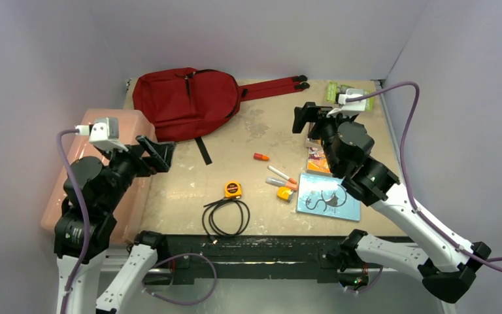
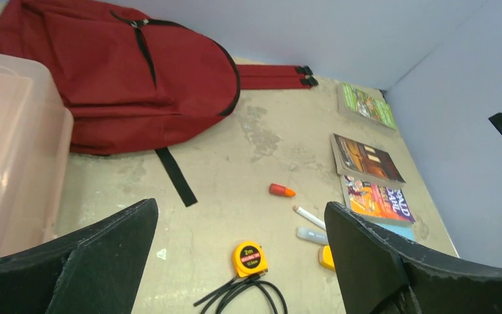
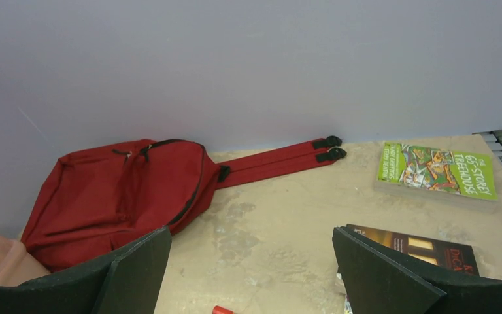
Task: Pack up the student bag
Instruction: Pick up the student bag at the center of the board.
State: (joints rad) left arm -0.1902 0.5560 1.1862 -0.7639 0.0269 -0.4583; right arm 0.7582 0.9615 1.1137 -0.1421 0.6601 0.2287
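Note:
The student bag (image 1: 186,101), a dark red backpack, lies flat at the back left of the table, its red straps (image 1: 271,86) stretched out to the right. It also shows in the left wrist view as the bag (image 2: 117,78) and in the right wrist view as the bag (image 3: 117,190). My left gripper (image 1: 160,154) hovers open just in front of the bag's near edge, holding nothing. My right gripper (image 1: 310,118) hangs open over the right middle of the table, right of the bag, also with nothing in it. Both pairs of jaws stand wide apart.
A pale pink plastic box (image 1: 134,121) stands at the left edge. On the table lie a yellow tape measure (image 1: 233,190), a coiled black cable (image 1: 225,216), a red-orange marker (image 1: 261,157), a white marker (image 1: 281,174), a blue book (image 1: 328,197), stacked books (image 2: 366,157) and a green book (image 3: 438,170).

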